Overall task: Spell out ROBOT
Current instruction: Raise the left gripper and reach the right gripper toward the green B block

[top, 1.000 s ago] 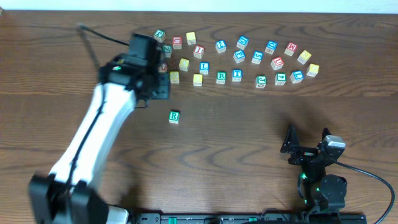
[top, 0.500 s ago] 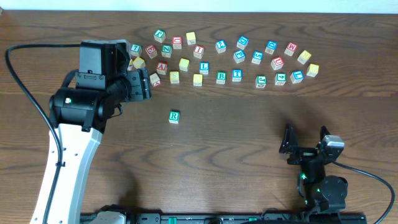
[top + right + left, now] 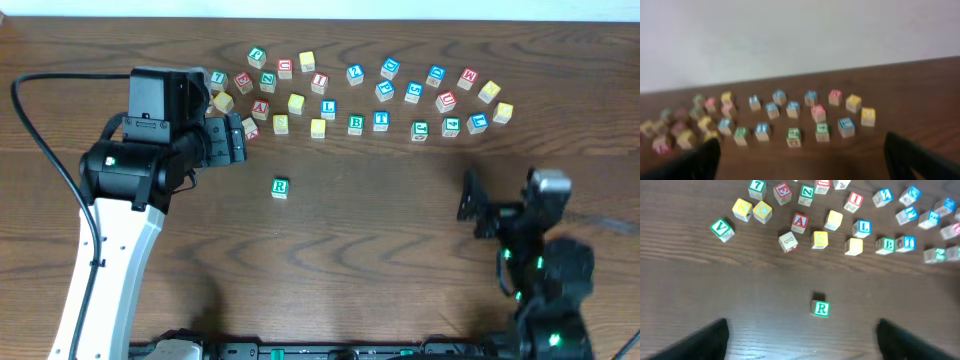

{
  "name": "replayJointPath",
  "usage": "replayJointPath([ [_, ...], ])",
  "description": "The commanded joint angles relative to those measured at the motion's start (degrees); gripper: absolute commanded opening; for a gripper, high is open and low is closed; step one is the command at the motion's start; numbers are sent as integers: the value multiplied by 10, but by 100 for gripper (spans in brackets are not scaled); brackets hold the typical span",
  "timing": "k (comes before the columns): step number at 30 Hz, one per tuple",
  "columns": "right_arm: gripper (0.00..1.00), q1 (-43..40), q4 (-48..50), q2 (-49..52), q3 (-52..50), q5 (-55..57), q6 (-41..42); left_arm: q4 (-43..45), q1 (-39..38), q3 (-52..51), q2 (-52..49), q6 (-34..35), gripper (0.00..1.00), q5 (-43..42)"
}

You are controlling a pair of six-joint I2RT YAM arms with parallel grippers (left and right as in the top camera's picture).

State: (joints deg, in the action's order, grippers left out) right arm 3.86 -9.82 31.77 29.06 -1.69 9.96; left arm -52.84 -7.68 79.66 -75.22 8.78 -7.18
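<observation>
A green-lettered R block (image 3: 280,187) stands alone on the brown table, below the scattered rows of letter blocks; the left wrist view shows the R block (image 3: 820,308) just ahead of the fingers. My left gripper (image 3: 232,140) hovers left of and above it, open and empty, and in its own view the left gripper (image 3: 802,330) has its jaws wide apart. A green B block (image 3: 356,124) and a blue T block (image 3: 381,121) sit side by side in the lower row. My right gripper (image 3: 495,205) is open at the right, facing the blocks, empty in the right wrist view (image 3: 800,150).
Several letter blocks spread across the far half of the table, from a green V block (image 3: 721,228) on the left to a yellow block (image 3: 503,112) on the right. A blue L block (image 3: 328,109) lies among them. A black cable (image 3: 40,110) loops at the left.
The left arm swung back to the left and its gripper opened. The right arm rose and moved toward the blocks. The R block stayed put.
</observation>
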Motion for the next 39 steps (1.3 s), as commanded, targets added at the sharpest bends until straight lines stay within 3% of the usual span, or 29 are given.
replayJointPath([
  [1,99,-4,-41,106,103,-38,-11,-3,3,12,0,-1,98,3],
  [12,99,-4,-305,465,492,-161,-11,-3,3,12,0,-1,99,3],
  [17,99,5,-372,593,629,-217,-11,-3,3,12,0,-1,99,3],
  [26,99,83,-495,809,861,-211,-19,-3,3,12,0,-1,99,3],
  [30,99,117,-513,876,921,-168,-19,-3,3,12,0,-1,99,3],
  [39,99,177,-490,934,925,-75,-19,-3,3,12,0,-1,99,3],
])
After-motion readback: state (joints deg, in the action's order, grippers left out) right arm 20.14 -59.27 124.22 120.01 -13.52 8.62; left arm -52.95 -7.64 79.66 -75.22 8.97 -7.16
